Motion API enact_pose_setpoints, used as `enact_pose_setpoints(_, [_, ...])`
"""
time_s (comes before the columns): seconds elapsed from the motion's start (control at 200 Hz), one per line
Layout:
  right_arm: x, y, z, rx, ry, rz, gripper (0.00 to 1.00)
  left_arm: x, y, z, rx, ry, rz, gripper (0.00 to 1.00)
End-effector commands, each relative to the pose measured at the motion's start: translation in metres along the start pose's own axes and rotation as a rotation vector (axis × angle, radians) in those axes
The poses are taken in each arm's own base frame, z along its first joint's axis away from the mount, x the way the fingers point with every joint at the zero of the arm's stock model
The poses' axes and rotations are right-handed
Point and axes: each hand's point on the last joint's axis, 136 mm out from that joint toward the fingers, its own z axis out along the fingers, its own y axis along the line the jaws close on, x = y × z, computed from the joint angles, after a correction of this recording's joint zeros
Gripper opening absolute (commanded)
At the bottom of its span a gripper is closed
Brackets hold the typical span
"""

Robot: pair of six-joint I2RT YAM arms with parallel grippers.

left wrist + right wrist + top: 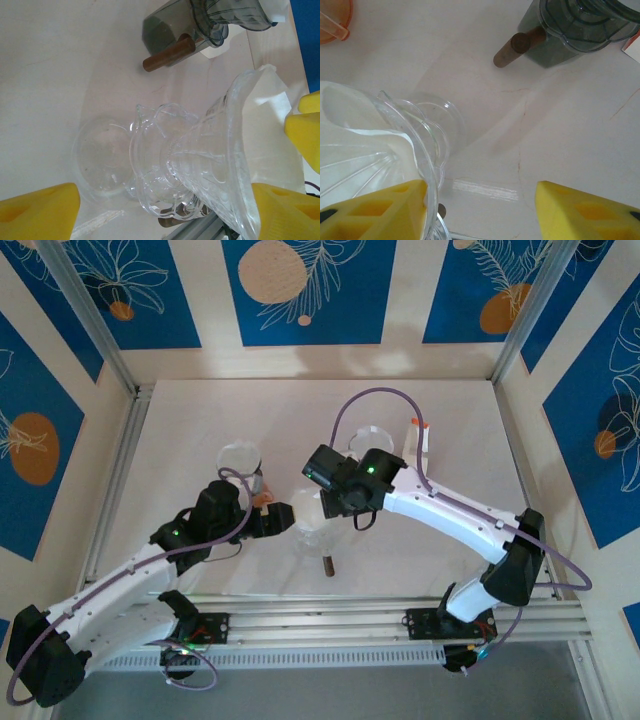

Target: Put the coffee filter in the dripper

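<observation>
The clear glass dripper stands near the front of the table. In the left wrist view the dripper spans the gap of my left gripper, whose yellow fingers are wide open. I cannot tell whether they touch the glass. The white coffee filter lies inside the dripper's cone, and its edge shows past the rim. My right gripper is open with bare table between its fingers. Its left finger sits at the dripper's mouth, behind the glass rim.
A dark grey container with a brown wooden handle stands beyond the dripper. An orange cup sits off to one side. A clear glass jug stands under the dripper. The aluminium rail runs along the front edge.
</observation>
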Motion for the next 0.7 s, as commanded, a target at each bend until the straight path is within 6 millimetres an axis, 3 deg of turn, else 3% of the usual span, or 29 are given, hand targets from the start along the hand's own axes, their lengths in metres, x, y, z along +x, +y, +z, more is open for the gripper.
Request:
enact_pose_setpoints(0.0, [-0.008, -0.004, -0.017, -0.014, -0.065, 0.018, 0.60, 0.003, 0.007, 0.001, -0.015, 0.013, -0.013, 0.87])
enact_pose_setpoints(0.22, [-0.023, -0.009, -0.043, -0.047, -0.187, 0.042, 0.60, 0.001, 0.005, 0.000, -0.011, 0.005, -0.011, 0.90])
enact_pose_setpoints(0.695, [-0.024, -0.027, -0.065, -0.066, -0.262, 0.099, 0.60, -0.017, -0.026, -0.019, 0.069, -0.046, 0.017, 0.99])
